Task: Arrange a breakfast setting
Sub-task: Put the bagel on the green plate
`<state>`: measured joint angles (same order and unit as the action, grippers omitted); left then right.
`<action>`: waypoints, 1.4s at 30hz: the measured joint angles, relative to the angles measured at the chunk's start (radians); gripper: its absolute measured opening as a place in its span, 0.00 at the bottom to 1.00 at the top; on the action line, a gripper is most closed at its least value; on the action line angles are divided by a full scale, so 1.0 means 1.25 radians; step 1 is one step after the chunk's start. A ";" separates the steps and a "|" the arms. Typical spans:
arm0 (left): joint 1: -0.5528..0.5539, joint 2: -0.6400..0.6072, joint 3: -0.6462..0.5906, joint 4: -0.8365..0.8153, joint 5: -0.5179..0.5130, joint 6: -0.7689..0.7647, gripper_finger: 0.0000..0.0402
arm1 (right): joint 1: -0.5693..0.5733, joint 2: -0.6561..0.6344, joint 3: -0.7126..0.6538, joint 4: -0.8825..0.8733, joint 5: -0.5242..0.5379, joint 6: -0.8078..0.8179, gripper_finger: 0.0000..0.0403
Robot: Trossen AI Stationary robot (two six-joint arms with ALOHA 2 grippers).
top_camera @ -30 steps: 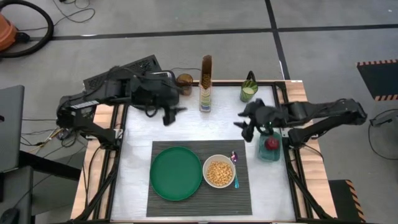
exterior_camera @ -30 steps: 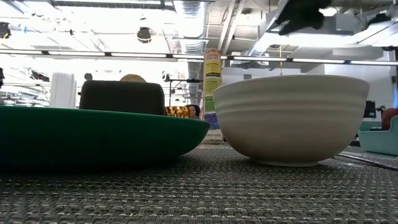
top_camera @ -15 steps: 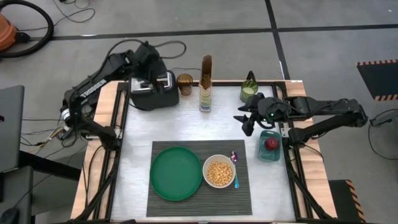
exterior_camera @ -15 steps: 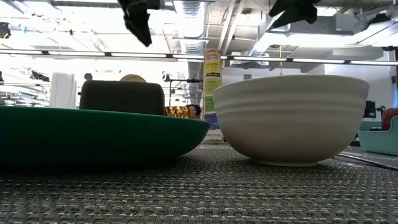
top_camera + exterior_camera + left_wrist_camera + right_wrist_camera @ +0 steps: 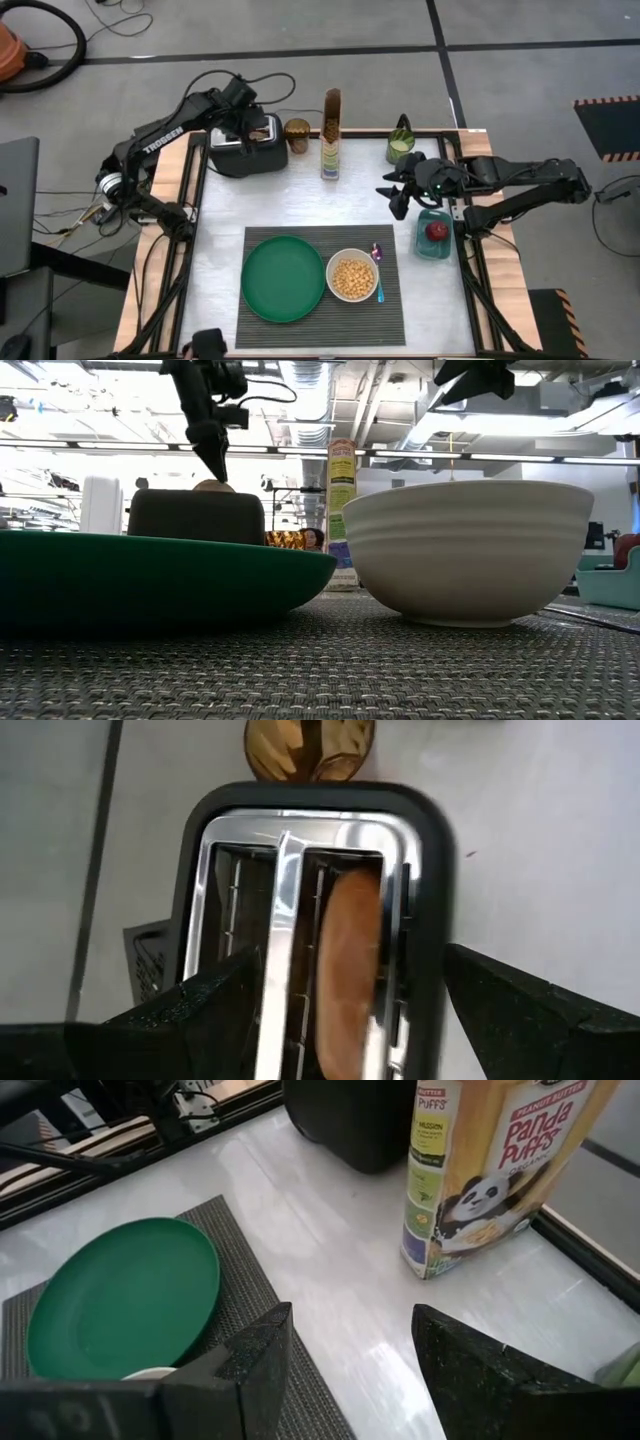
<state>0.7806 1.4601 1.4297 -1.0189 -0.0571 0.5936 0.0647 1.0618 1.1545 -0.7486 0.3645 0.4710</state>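
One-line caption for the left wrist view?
Open left gripper poised above the black toaster, straddling the slot that holds the pale bagel.

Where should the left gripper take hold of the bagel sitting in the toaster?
By its top edge, coming straight down. The bagel stands on edge in one slot of the toaster, only its rim exposed, so the open left gripper should likely put one finger on each flat face.

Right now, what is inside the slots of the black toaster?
In the toaster, one slot holds a pale bagel, standing on edge; its lower part is hidden inside. The other slot looks empty, though its bottom is not visible. The open left gripper hovers above it.
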 joint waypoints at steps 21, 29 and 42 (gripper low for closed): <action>0.051 -0.002 -0.032 0.013 -0.065 0.067 0.33 | 0.000 0.000 0.000 0.000 0.001 0.023 0.58; 0.049 -0.002 -0.031 0.012 -0.070 0.059 0.13 | 0.000 0.007 0.000 -0.002 0.001 0.021 0.58; 0.047 -0.113 -0.031 0.023 -0.111 -0.011 0.02 | -0.014 0.006 0.000 0.000 0.004 0.021 0.58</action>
<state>0.8394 1.3193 1.3911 -0.9907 -0.1963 0.5793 0.0468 1.0691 1.1545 -0.7486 0.3695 0.4976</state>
